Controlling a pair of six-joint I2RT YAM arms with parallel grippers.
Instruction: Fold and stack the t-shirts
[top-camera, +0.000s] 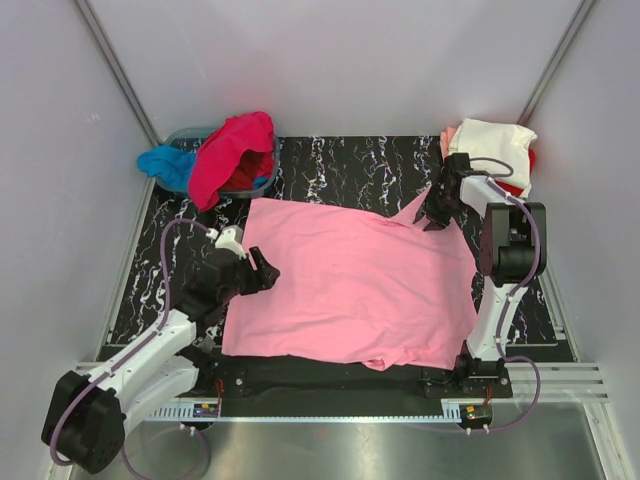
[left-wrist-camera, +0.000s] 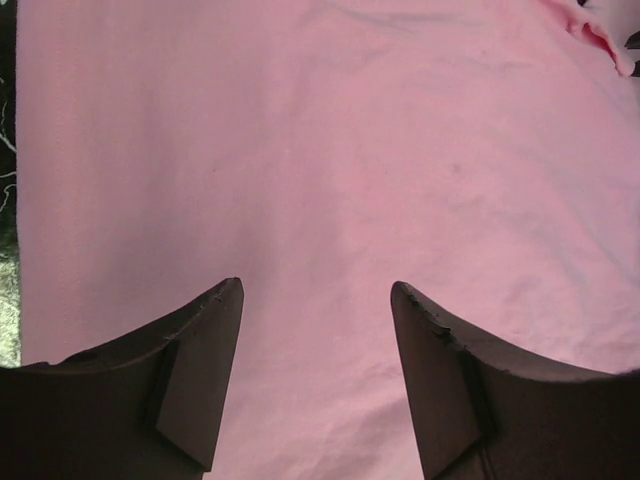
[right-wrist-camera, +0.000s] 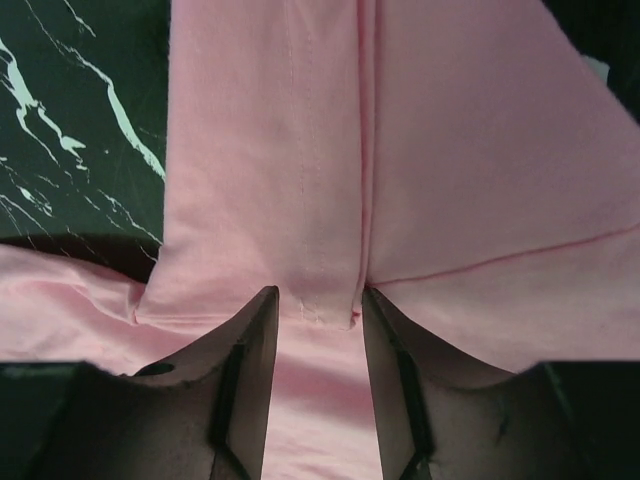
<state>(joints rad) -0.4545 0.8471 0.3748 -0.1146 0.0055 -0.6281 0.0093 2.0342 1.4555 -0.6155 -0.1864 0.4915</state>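
A light pink t-shirt (top-camera: 350, 285) lies spread flat across the middle of the dark marbled table (top-camera: 340, 165). My left gripper (top-camera: 262, 272) is open and empty just above the shirt's left edge; pink cloth (left-wrist-camera: 330, 150) fills the left wrist view. My right gripper (top-camera: 436, 208) is at the shirt's far right sleeve (top-camera: 417, 208). Its jaws stand partly open, with the sleeve hem (right-wrist-camera: 325, 305) lying between the fingertips. A hot pink shirt (top-camera: 235, 155) and a bright blue shirt (top-camera: 165, 165) hang over the basin. Folded shirts are stacked at the back right, cream white (top-camera: 490, 145) on top.
The grey-blue plastic basin (top-camera: 185, 133) stands at the back left corner. Salmon and red cloth edges show under the cream shirt (top-camera: 530, 160). White walls enclose the table on three sides. Bare marbled table shows beside the sleeve (right-wrist-camera: 70, 120).
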